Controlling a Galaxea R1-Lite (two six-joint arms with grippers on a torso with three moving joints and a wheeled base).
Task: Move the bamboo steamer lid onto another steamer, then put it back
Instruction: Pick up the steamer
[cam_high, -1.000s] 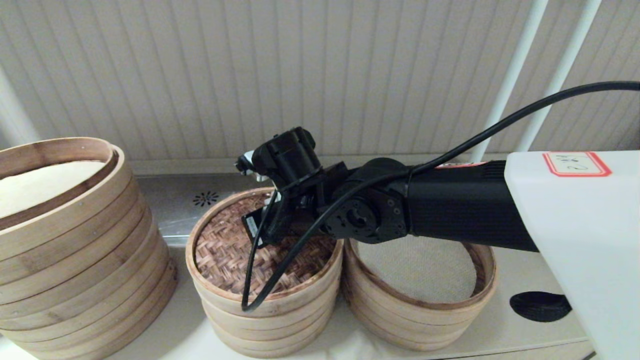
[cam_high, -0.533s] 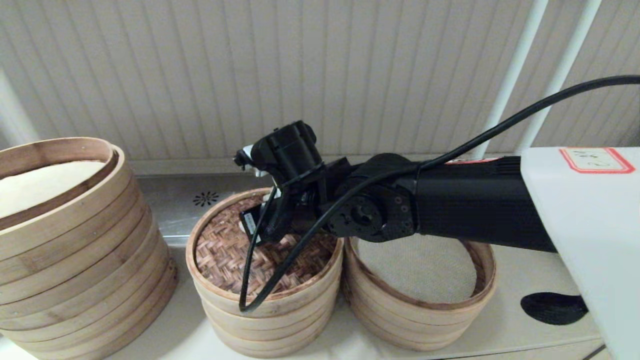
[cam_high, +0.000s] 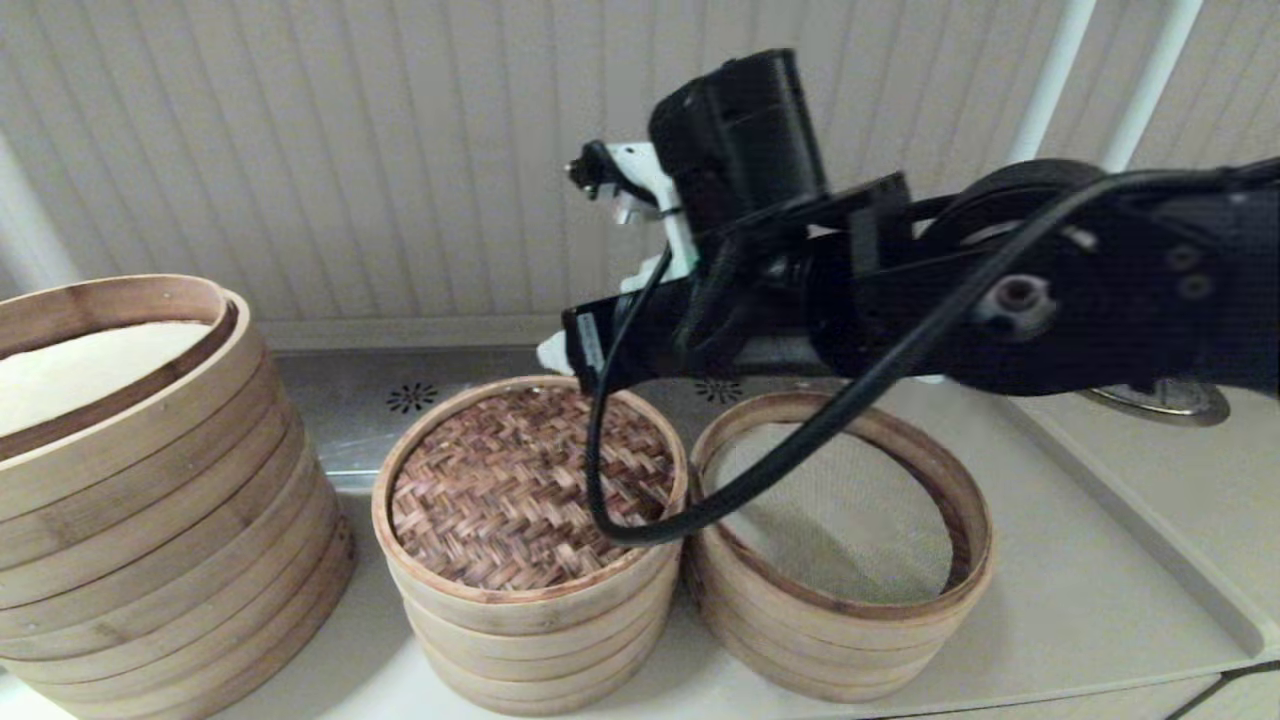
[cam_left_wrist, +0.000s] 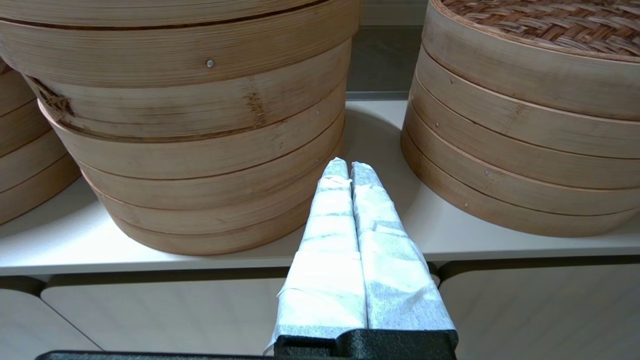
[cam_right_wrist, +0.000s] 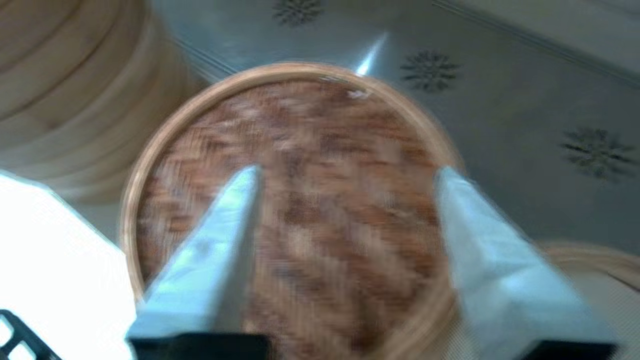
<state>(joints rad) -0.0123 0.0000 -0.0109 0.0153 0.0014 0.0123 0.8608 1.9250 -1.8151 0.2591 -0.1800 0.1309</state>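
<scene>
- Head view: lid position first. The bamboo steamer lid (cam_high: 530, 487) sits flat on the smallest steamer (cam_high: 530, 625), in the middle of the table (cam_high: 1090, 590), with the cloth-lined steamer (cam_high: 840, 590) touching it on the robot's right and the tall large steamer (cam_high: 150, 520) on its left. The right claw (cam_high: 556, 352) hangs above the lid's far rim, clear of it, and holds nothing. A black cable (cam_high: 640, 520) loops down from the arm and crosses the lid's right edge; I judge it could snag a rim or drag the lid when the arm next moves.
- Left wrist view: the left claw (cam_left_wrist: 346, 167) has its fingers pressed together, low at the table's front edge, facing the gap between the large steamer (cam_left_wrist: 200, 150) and the smallest steamer (cam_left_wrist: 520, 165). It looks parked; the only risk here is a knock if it swung forward.
- Right wrist view: the right claw (cam_right_wrist: 345, 175) has its fingers (cam_right_wrist: 215, 250) well apart over the woven lid (cam_right_wrist: 300, 200). I cannot make out the loop handle in this blurred picture. Judging from that, a descent aimed off the handle would close on flat weave and slip, or press the lid askew in its seat against the neighbouring steamer.
</scene>
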